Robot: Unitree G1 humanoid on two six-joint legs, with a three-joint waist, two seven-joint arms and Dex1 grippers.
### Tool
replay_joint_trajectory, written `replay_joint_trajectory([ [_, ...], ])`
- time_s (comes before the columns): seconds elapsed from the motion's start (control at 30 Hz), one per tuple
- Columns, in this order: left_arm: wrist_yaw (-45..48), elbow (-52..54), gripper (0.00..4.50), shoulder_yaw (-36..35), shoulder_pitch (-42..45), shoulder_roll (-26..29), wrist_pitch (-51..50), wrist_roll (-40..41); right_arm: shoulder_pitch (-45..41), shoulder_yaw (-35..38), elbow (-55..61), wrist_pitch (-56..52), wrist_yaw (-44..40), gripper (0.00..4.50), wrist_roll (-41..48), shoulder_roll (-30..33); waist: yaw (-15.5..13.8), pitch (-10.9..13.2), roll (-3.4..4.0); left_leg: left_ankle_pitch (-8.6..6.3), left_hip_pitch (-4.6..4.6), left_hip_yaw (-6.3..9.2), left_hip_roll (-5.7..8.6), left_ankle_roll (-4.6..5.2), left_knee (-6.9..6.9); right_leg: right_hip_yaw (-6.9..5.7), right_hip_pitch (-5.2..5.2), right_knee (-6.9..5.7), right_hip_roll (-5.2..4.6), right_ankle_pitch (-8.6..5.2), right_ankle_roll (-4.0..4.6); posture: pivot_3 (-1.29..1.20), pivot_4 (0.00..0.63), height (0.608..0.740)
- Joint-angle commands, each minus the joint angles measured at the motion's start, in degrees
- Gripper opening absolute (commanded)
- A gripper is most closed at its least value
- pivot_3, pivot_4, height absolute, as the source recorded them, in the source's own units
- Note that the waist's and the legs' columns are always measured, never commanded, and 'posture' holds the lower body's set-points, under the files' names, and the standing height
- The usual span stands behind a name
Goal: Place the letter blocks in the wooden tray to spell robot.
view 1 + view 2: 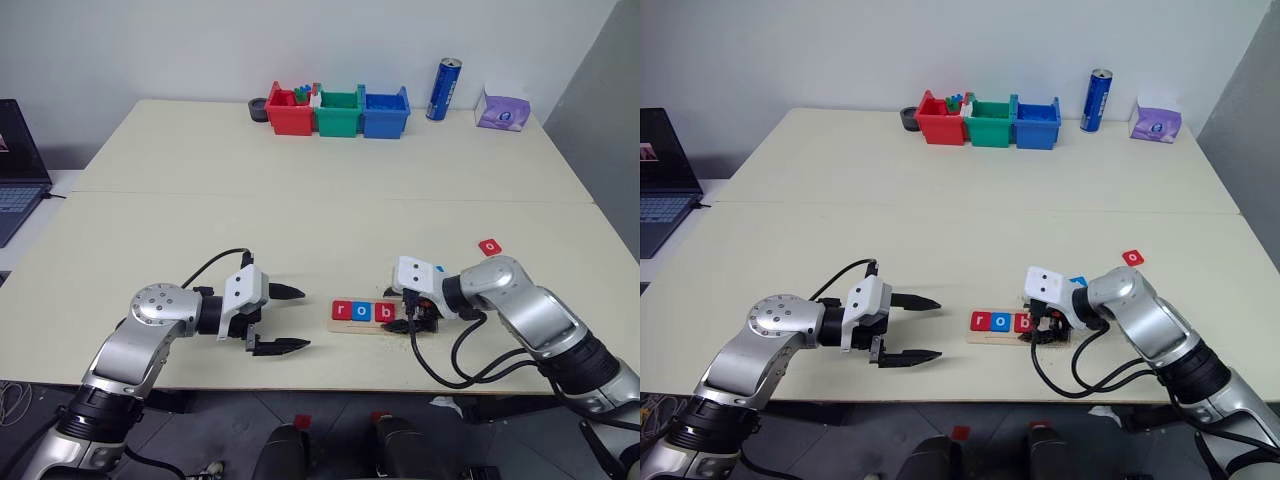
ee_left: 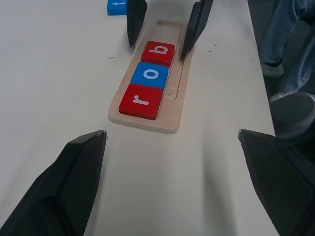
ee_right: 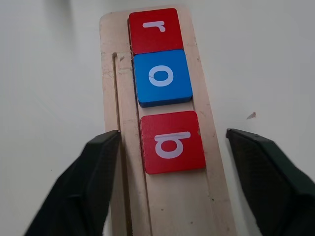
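Tiles r, o, b in wooden tray [image 2: 172,105], right fingers [image 3: 170,162] spread astride b [image 3: 172,141], left fingers [image 1: 283,320] spread, blue t tile [image 2: 116,7] beside tray.

wooden tray [image 1: 362,327] right end hidden behind right gripper [image 1: 412,317]

red [image 1: 288,113], green [image 1: 338,114], blue bins [image 1: 384,113] far side; blue can [image 1: 444,89]; laptop [image 1: 18,170]

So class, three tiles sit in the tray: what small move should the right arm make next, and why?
Probably lift the right gripper clear of the red b tile: its jaws stand open astride it, and the red o tile lies loose behind.
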State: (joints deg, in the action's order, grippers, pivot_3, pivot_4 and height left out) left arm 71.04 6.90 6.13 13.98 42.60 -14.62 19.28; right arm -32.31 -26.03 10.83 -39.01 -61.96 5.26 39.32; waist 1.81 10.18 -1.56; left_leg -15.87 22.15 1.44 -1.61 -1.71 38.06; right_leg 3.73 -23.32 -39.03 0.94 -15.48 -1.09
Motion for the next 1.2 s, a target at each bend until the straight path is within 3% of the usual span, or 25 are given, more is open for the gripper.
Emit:
replay_joint_trajectory([
  [0.03, -0.04, 2.0, 4.5, -0.59, -0.1, -0.07, 0.61, 0.86, -1.64, 1.06, 1.27, 0.6, 0.0, 4.47, -0.09, -0.14, 0.0, 0.0, 0.0, 0.0, 0.0, 0.0, 0.0, 0.0, 0.0, 0.0, 0.0, 0.0, 0.0, 0.0, 0.0, 0.0, 0.15, 0.74],
  [0.37, -0.29, 1.7, 4.5, -0.65, -0.85, -0.25, 1.22, 0.81, 4.14, 9.75, 12.73, -6.26, 3.13, 4.47, 5.52, 2.46, -0.17, 0.0, 0.0, 0.0, 0.02, 0.05, 0.0, 0.0, -0.01, -0.02, 0.0, 0.01, -0.01, 0.0, 0.0, 0.0, 0.15, 0.74],
  [0.4, -0.22, 1.55, 4.5, -0.71, -0.93, -0.21, 1.35, 0.82, 5.19, 10.33, 13.29, -6.27, 3.77, 4.31, 5.31, 3.12, -0.18, 0.0, 0.0, 0.0, 0.05, 0.04, 0.02, 0.0, -0.01, -0.05, 0.0, 0.02, -0.02, 0.0, 0.0, 0.0, 0.15, 0.74],
  [0.5, 0.0, 0.84, 4.5, -0.87, -0.95, -0.15, 1.76, 0.76, 7.71, 10.89, 14.12, -5.74, 4.53, 3.59, 5.2, 5.06, -0.11, 0.0, 0.0, 0.0, 0.06, 0.02, 0.02, 0.0, 0.01, -0.02, 0.0, 0.02, -0.03, 0.0, 0.0, 0.0, 0.15, 0.74],
  [0.83, 0.49, -2.17, 4.5, -1.0, -0.53, 0.01, 3.84, 0.22, 8.18, 8.36, 11.49, -4.44, 5.67, 0.02, 3.35, 5.87, 0.04, 0.0, 0.0, 0.0, 0.0, -0.01, -0.02, 0.0, -0.01, -0.01, 0.0, 0.0, 0.02, -0.03, -0.04, 0.0, 0.15, 0.74],
  [1.2, 0.11, -2.06, 4.5, -1.01, -1.98, -0.09, 4.89, 0.24, 6.08, 4.62, 7.25, -2.55, 6.07, 0.02, 0.34, 4.45, 0.05, 0.0, 0.0, 0.0, 0.01, -0.02, 0.0, 0.0, 0.0, 0.01, 0.0, 0.02, 0.0, -0.03, -0.04, 0.0, 0.15, 0.74],
])
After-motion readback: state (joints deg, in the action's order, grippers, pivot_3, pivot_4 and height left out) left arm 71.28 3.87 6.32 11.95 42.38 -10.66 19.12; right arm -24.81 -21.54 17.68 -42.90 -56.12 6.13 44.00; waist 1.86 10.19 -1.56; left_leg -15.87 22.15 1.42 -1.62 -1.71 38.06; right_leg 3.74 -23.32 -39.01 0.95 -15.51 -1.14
